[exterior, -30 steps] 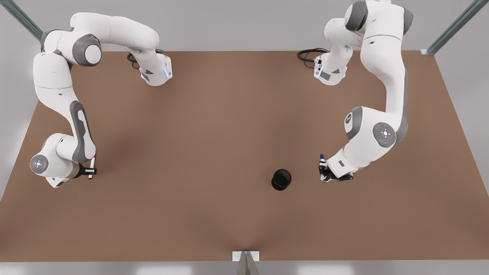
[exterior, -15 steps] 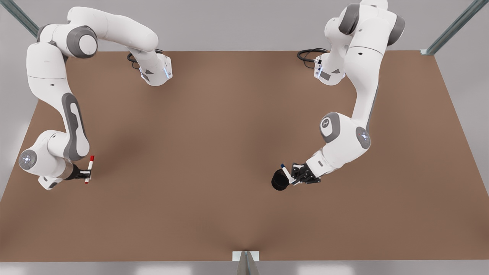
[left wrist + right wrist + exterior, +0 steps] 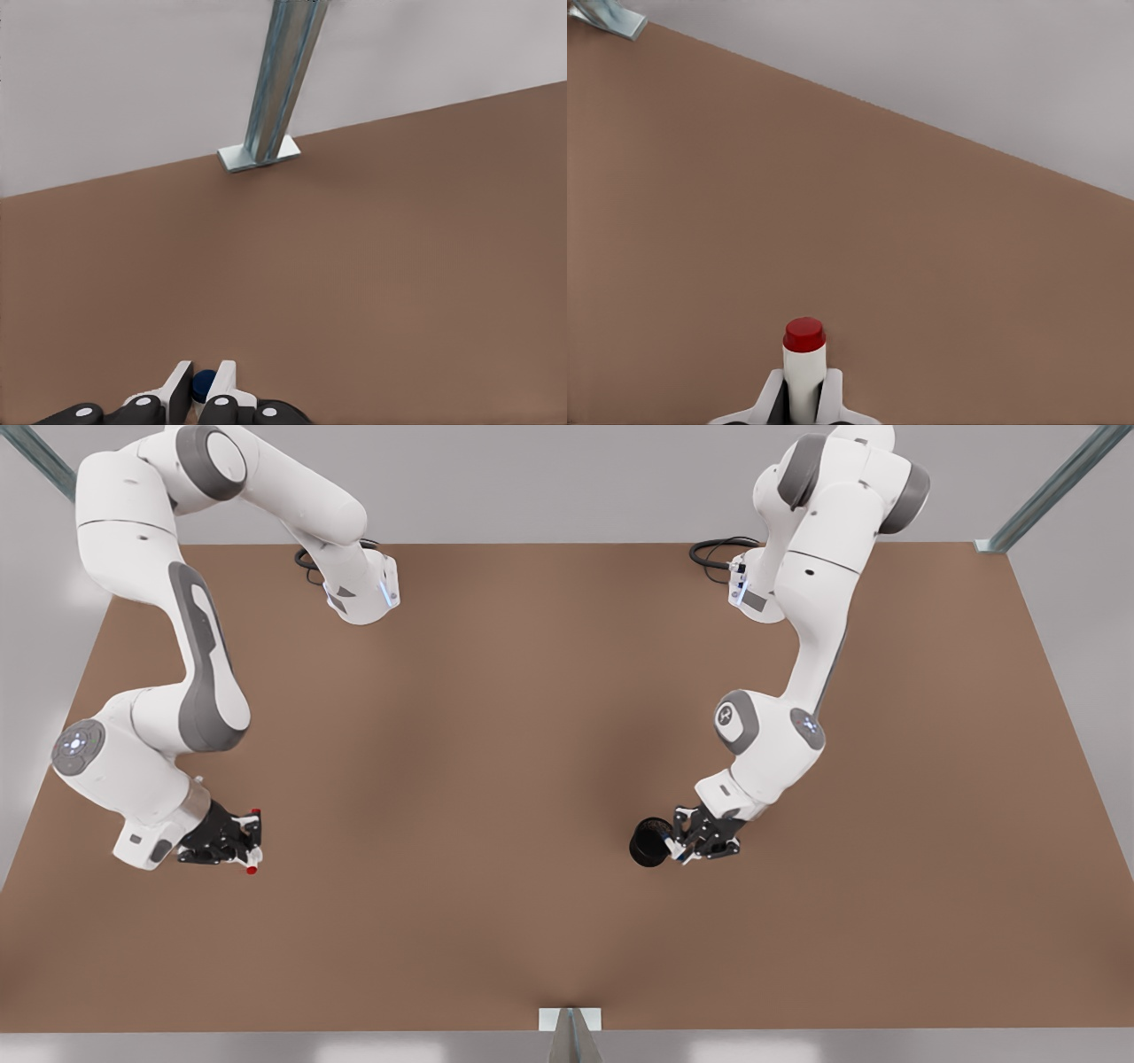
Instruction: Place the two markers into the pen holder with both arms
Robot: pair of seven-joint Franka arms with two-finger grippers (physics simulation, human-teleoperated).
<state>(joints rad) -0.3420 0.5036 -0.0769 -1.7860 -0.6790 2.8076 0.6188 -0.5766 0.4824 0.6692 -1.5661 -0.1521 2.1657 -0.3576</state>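
The black pen holder [image 3: 648,844] stands on the brown table. My left gripper [image 3: 681,845] hovers at the holder's rim on the front view's right, shut on the blue-capped marker [image 3: 677,853]. Whether the marker's end is inside the cup is hidden. The left wrist view shows the dark blue cap [image 3: 204,382] pinched between white fingertips [image 3: 223,381]. Far toward the front view's left, my right gripper [image 3: 252,841] is shut on the red marker [image 3: 252,870]. In the right wrist view the red marker [image 3: 804,352] sticks out past the gripper [image 3: 804,395].
A metal frame post [image 3: 570,1023] stands at the table's near edge, and a metal frame post [image 3: 279,84] is visible in the left wrist view. Both arm bases [image 3: 363,593] sit at the far edge with black cables. Open brown table [image 3: 461,779] lies between the two grippers.
My left gripper has carried the blue marker leftwards in the front view to the pen holder's rim. My right gripper has shifted rightwards and turned the red marker.
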